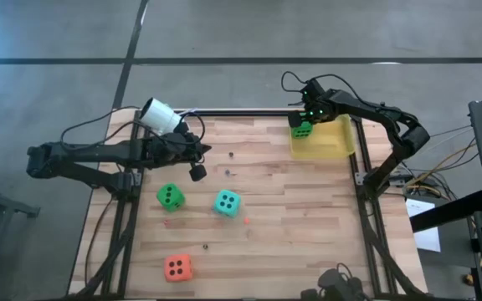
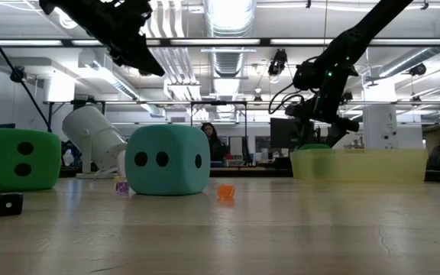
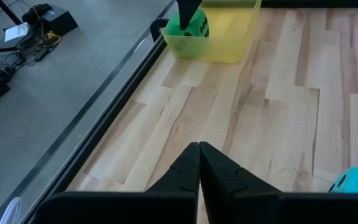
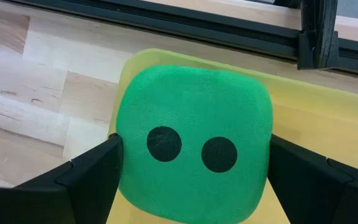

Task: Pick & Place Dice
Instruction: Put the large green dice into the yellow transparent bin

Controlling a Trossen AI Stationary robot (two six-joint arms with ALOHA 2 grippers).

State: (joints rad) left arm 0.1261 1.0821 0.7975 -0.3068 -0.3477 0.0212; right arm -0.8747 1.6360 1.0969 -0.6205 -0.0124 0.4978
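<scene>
The right gripper (image 4: 191, 180) is clamped on a bright green die (image 4: 194, 143), one finger against each of two opposite side faces, with the two-pip face turned toward the wrist camera. The die hangs directly over the far inner corner of the yellow bin (image 1: 329, 140) at the table's far right; whether it already touches the bin floor cannot be told. Judged from its rounded edges and felt-like skin, the die appears soft, light and non-slippery, so it should tolerate a firm squeeze and a short drop; the sound hold is across flat opposite faces at mid-height, as here, rather than on corners. Well away from this gripper, across the table, the left gripper (image 3: 199, 163) hangs above the boards with its fingers pressed together, holding nothing. Beyond it, toward the table's front, lie the remaining dice: a second green die (image 1: 170, 196), a teal die (image 1: 228, 202) just beside it, and an orange-red die (image 1: 177, 267) farthest off near the front edge. Count: four large dice, being two green, one teal, one orange-red; one bin. Three very small cubes also rest on the boards in the low view, one black (image 2: 8, 204), one purple (image 2: 121, 186), one orange (image 2: 225, 192).
</scene>
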